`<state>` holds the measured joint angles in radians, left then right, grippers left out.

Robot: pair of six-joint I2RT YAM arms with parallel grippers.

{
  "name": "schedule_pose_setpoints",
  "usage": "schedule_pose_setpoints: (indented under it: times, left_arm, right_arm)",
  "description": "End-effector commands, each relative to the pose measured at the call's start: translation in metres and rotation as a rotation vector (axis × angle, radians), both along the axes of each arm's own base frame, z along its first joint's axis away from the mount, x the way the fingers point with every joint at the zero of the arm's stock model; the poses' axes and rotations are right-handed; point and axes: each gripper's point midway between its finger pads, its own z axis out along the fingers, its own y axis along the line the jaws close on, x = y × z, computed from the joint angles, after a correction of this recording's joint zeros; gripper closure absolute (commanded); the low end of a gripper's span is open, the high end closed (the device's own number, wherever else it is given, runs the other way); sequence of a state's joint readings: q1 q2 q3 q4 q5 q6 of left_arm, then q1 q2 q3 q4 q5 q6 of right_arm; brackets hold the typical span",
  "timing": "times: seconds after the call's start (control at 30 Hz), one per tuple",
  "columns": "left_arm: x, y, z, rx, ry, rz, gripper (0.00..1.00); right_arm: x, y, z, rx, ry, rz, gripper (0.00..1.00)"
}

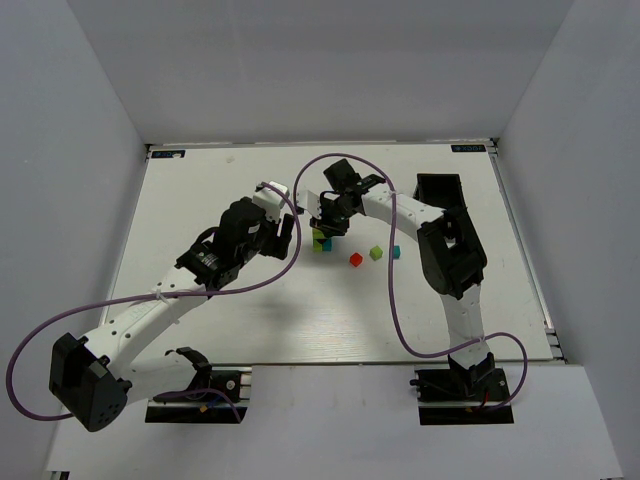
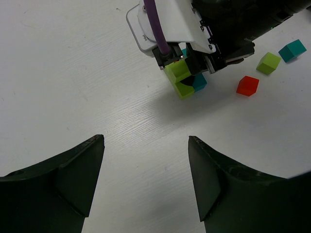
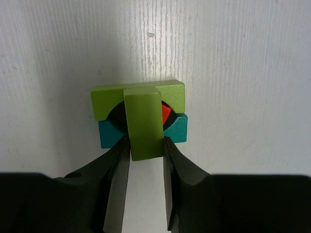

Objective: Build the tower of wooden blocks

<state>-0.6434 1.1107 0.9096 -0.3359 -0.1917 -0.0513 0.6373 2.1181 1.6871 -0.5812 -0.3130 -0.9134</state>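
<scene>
Near the table's centre, the right gripper (image 3: 146,145) clamps a lime block (image 3: 143,121) directly over the wood block tower (image 3: 104,99), probably to seat it squarely. Spare cubes (image 1: 376,252) lie at three o'clock. The left gripper (image 2: 146,141) hangs spread and empty just left of the tower, clear of the stacking.

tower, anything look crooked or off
Yes: in the right wrist view the held lime block in the right gripper straddles a lower lime block and a teal block lying side by side, not one column.
</scene>
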Motion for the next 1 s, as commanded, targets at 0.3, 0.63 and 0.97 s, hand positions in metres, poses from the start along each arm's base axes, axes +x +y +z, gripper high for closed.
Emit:
schedule_pose_setpoints:
  times: [0.3, 0.63, 0.97]
  left_arm:
    - [-0.002, 0.001, 0.009, -0.018, -0.024, -0.008, 0.20]
    - [-0.002, 0.001, 0.009, -0.018, -0.024, -0.008, 0.20]
    - [-0.003, 0.001, 0.005, -0.013, -0.016, -0.008, 0.20]
  right_arm:
    - [0.006, 0.008, 0.006, 0.016, -0.013, -0.007, 0.67]
    - [0.004, 0.006, 0.010, 0.026, -0.024, -0.001, 0.35]
    - [-0.001, 0.008, 0.025, 0.071, -0.041, 0.001, 0.10]
